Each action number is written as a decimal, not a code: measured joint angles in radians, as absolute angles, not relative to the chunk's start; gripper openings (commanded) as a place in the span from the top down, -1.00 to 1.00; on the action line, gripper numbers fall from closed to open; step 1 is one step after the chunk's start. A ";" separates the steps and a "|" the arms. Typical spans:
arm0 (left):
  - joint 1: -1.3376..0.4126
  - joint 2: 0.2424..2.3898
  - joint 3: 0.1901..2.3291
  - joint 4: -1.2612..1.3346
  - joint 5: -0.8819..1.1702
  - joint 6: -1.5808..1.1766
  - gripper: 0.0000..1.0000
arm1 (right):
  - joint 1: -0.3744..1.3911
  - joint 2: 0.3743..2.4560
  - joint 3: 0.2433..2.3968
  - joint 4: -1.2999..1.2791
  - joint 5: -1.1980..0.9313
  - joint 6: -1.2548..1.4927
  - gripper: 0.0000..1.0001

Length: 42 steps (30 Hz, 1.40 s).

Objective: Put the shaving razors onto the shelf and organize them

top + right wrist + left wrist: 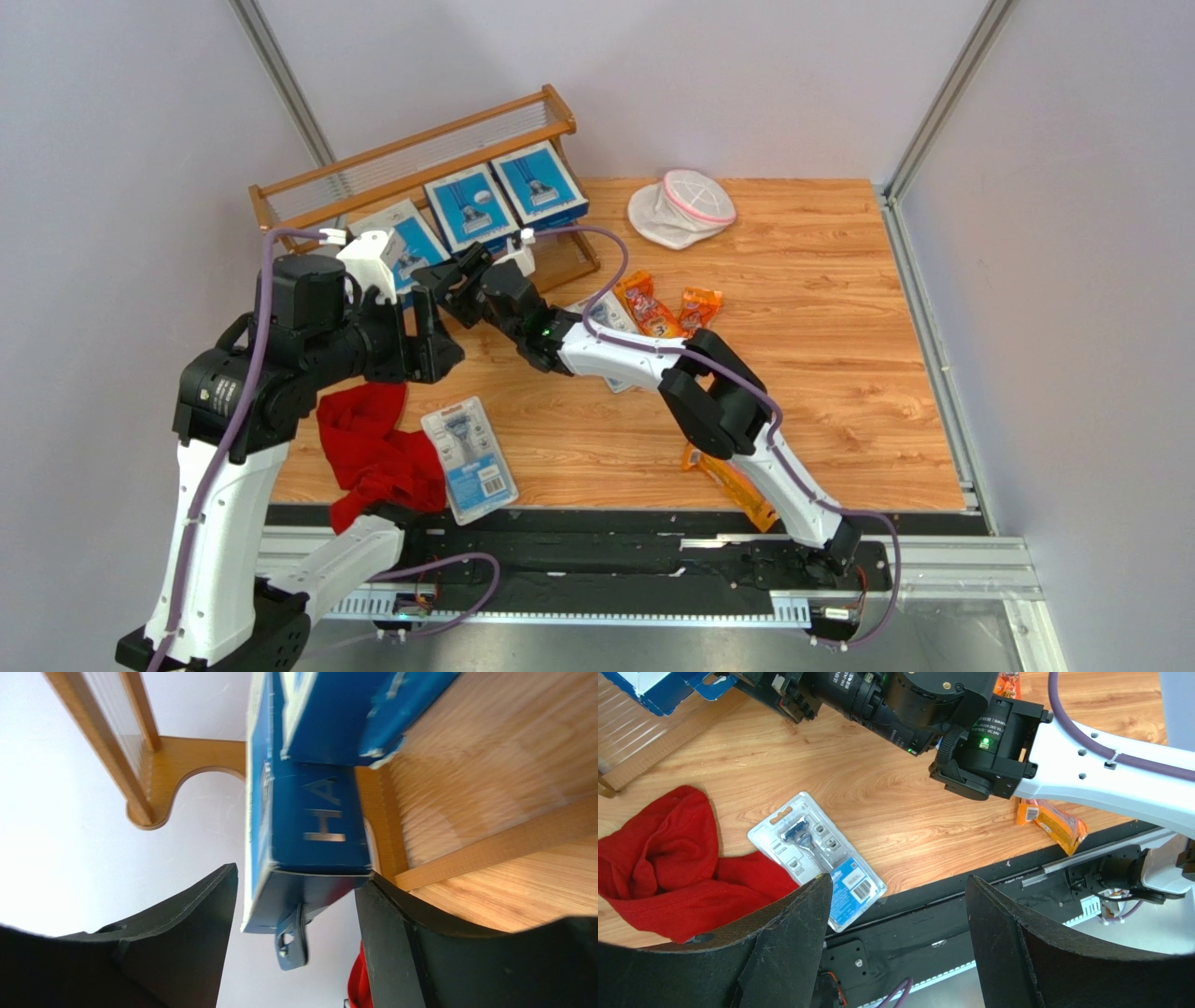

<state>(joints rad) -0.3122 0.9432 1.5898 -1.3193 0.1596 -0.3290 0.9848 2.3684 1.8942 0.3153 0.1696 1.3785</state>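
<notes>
Now right tool (296, 878) apart astride blue box (316, 812); left tool (898, 882) wide apart, empty.

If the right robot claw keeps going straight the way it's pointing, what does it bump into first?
The flat blue cardboard razor box. Its end sits between the jaws of the right gripper, which look open. Behind the box is the brown wooden shelf, though depth is hard to judge.

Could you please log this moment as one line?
right gripper open astride blue box at shelf | left gripper open, empty | blister pack, orange bags not shelved
</notes>
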 measured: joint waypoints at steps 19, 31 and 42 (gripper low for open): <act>-0.312 0.934 1.541 -1.311 0.169 -0.326 -0.55 | 0.985 2.278 1.711 0.458 0.128 1.375 -0.19; -0.312 0.921 1.506 -1.300 0.174 -0.326 -0.55 | 0.999 2.235 1.615 0.579 0.108 1.380 0.31; -0.312 0.917 1.506 -1.299 0.173 -0.326 -0.54 | 1.007 2.235 1.610 0.607 0.096 1.393 0.60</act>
